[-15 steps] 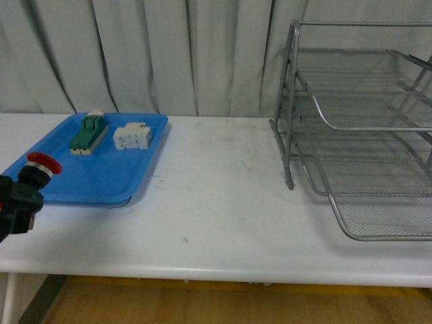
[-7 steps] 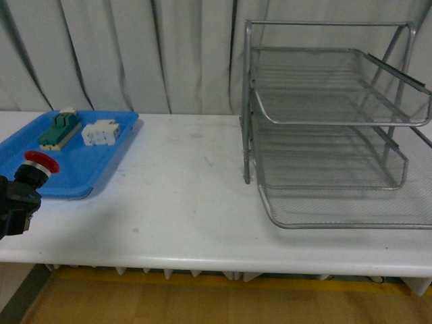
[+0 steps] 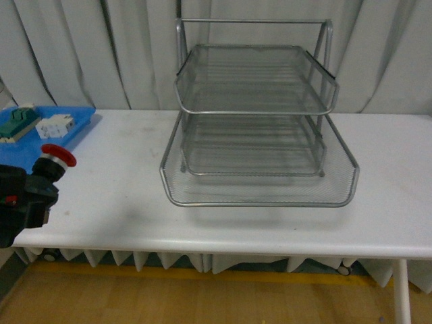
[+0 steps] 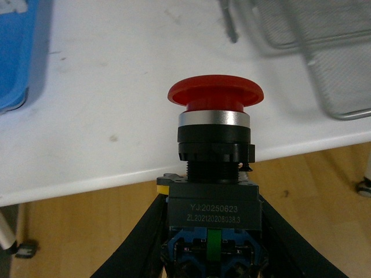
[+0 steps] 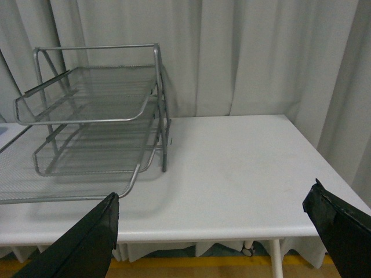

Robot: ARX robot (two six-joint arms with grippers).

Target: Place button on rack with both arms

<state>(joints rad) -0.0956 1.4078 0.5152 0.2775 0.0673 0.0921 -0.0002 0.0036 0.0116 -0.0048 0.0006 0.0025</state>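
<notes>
While left gripper [image 3: 42,181] clamps button [image 3: 57,158] low at frame's left, red cap up, near table's [image 3: 391,169] front edge, rack [image 3: 256,115] stands centre on table. Blue tray [image 3: 77,115] far left carries green component [image 3: 17,122] and white block [image 3: 54,126].

Left wrist view: fingers [image 4: 145,231] pinch button [image 4: 214,145] by black-and-blue body, both sides; table edge behind, corner of rack [image 4: 330,58] near.

Right wrist view: right gripper [image 5: 214,226] spread wide, holding nothing, facing table [image 5: 232,162]; rack [image 5: 98,98] off to one side.
</notes>
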